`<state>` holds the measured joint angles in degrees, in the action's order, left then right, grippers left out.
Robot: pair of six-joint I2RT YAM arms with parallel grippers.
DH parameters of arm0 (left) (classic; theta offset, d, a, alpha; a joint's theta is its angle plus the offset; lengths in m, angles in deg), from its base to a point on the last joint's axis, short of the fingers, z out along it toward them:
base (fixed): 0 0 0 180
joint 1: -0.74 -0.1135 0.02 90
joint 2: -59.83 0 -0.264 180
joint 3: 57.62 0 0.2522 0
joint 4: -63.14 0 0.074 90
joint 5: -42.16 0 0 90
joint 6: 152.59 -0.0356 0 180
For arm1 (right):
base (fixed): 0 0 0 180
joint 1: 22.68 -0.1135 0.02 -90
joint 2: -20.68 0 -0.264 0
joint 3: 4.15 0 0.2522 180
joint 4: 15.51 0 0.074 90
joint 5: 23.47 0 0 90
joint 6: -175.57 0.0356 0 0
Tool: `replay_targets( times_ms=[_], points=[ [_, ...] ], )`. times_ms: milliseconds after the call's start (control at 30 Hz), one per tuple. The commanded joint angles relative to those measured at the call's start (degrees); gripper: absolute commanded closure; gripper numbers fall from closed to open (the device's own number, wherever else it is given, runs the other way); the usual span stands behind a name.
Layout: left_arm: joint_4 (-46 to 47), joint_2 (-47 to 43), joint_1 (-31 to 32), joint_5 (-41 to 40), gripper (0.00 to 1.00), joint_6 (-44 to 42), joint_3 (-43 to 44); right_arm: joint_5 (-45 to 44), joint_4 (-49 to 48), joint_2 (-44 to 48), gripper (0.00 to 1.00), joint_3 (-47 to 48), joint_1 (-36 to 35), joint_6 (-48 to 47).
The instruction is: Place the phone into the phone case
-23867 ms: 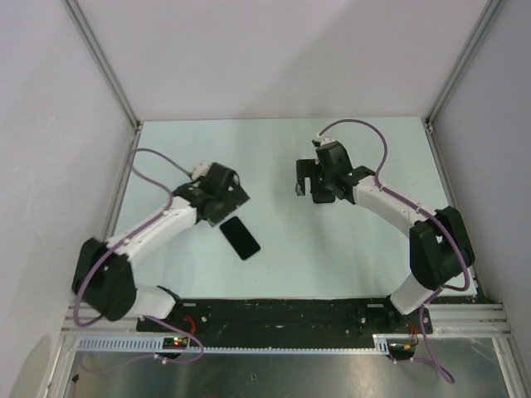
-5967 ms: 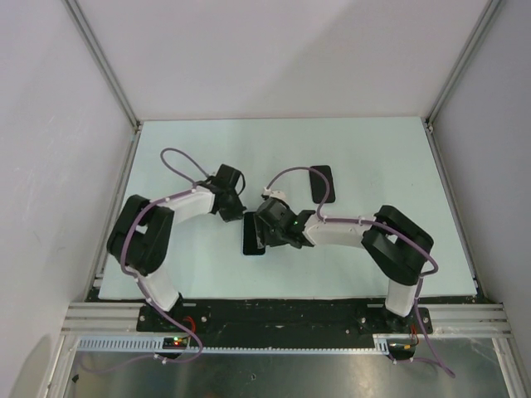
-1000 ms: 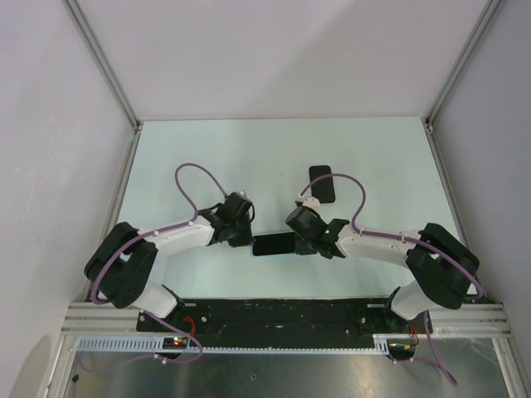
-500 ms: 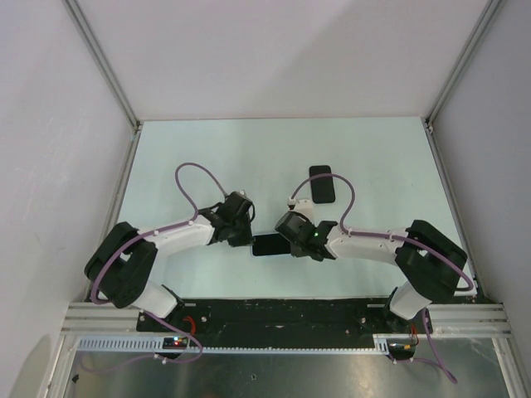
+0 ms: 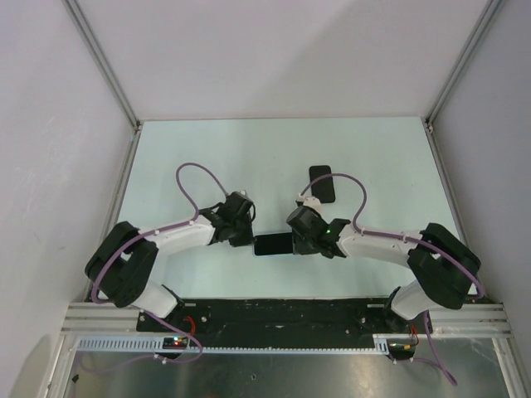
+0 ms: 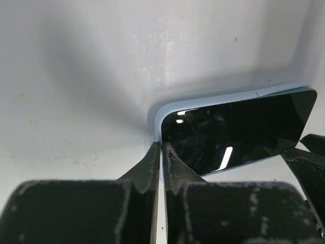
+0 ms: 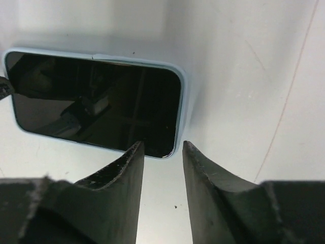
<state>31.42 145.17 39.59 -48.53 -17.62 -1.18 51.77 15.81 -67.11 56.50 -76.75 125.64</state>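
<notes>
The phone (image 5: 274,244) lies flat on the table as a dark glossy slab (image 6: 238,129) (image 7: 96,107) inside the pale-blue phone case, whose rim (image 6: 157,114) (image 7: 184,96) shows around it. My left gripper (image 5: 249,237) (image 6: 162,147) is shut, with its tips resting at the case's left end and nothing between them. My right gripper (image 5: 299,241) (image 7: 163,145) is open at the phone's right end. One of its fingertips (image 7: 138,147) is over the phone's near corner and the other is beside the case, with bare table in the gap.
A second plain black slab (image 5: 322,183) lies behind the right arm. The pale table (image 5: 382,166) is enclosed by white walls with metal corner posts (image 5: 137,124). A black rail (image 5: 282,313) runs along the near edge by the arm bases.
In the last moment my right gripper has opened from shut and drawn back to the right, uncovering more of the phone's right end. The left gripper and the phone have stayed put in that moment.
</notes>
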Motion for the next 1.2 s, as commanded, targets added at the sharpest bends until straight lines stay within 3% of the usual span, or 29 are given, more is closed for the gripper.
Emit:
replay_targets(
  times_ms=[0,300,467,600,767,1167],
  points=[
    [4.45,-0.39,0.78,2.70,0.93,-0.53,1.56,2.50,-0.41,5.06,0.57,0.42,3.23,-2.56],
    [3.18,-5.80,0.98,1.17,0.93,1.11,-1.93,5.27,-4.81,-0.22,0.56,6.19,9.89,-7.71],
    [2.92,-10.42,2.42,0.88,0.93,3.17,-6.59,5.65,-4.60,-8.26,0.62,12.90,10.36,-10.49],
    [2.92,-12.81,6.33,-0.81,0.93,6.36,-8.30,5.99,-3.96,-13.26,0.72,16.67,10.51,-11.47],
    [3.68,-10.64,10.72,-1.28,0.94,9.40,-7.43,5.96,-3.22,-15.91,0.75,17.85,10.60,-11.70],
    [7.51,-0.17,9.77,-1.85,0.98,10.02,-4.05,7.18,-3.48,-13.24,0.79,10.95,10.05,-10.46]
  ],
)
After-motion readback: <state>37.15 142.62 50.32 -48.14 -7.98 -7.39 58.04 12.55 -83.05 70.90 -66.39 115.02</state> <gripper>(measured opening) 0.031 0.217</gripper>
